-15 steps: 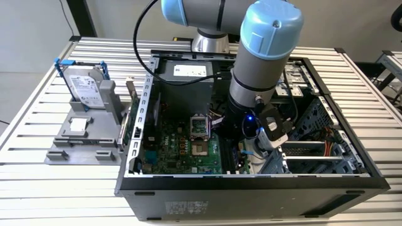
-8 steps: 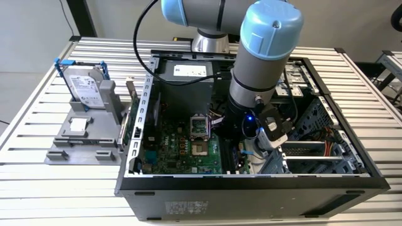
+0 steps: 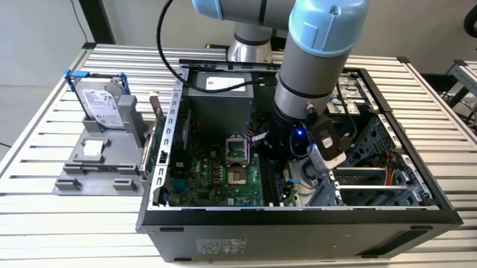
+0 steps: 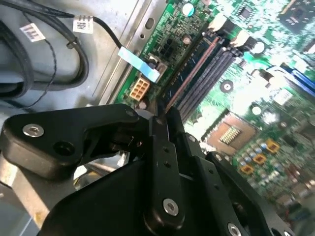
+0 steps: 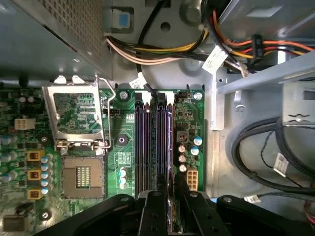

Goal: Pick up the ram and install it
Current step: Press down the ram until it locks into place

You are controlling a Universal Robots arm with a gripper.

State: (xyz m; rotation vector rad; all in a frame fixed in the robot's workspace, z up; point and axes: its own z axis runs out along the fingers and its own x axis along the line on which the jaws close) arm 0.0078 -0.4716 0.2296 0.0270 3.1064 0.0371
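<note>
The end effector (image 5: pixel 170 209) has its open jaws around the ram (image 5: pixel 170 147) at the motherboard's slots (image 5: pixel 147 137); it looks thin, stiff and fragile.

The ram (image 5: pixel 170 147) is half hidden behind the tool (image 5: pixel 170 206); the tool's body is cut off by the wrist views' edges.

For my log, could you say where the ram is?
In both wrist views, the ram stands edge-on between the jaws at the memory slots, beside the CPU socket.
</note>
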